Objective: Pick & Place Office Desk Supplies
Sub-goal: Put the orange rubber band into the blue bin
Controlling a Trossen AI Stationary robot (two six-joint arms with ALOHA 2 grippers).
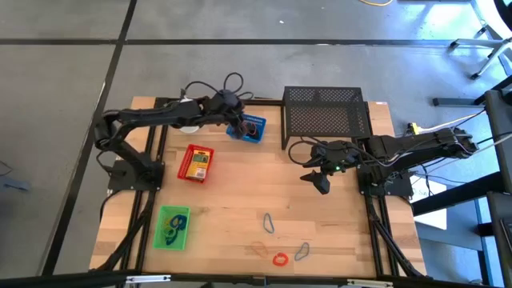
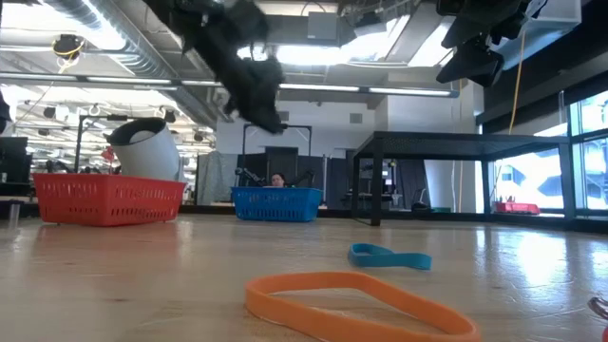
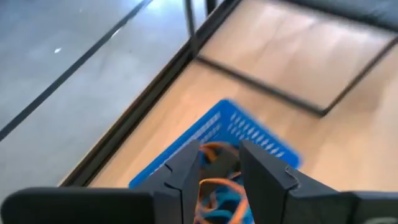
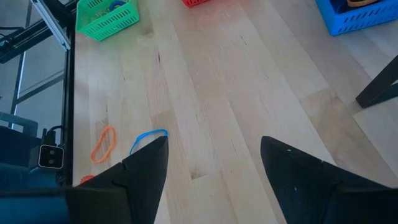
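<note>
I hold the left gripper (image 3: 219,180) part open, empty, over the blue tray (image 1: 247,128) near the tabletop's far edge; right gripper (image 4: 211,180) wide, empty. Bands (image 1: 268,223) by the near edge: light, floppy, pinch one side

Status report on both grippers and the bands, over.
Left gripper above blue tray, jaws parted, nothing held, bands inside. Right gripper open, hovering mid-table. Loose bands on table: blue band, red band. Nothing blocking.
</note>
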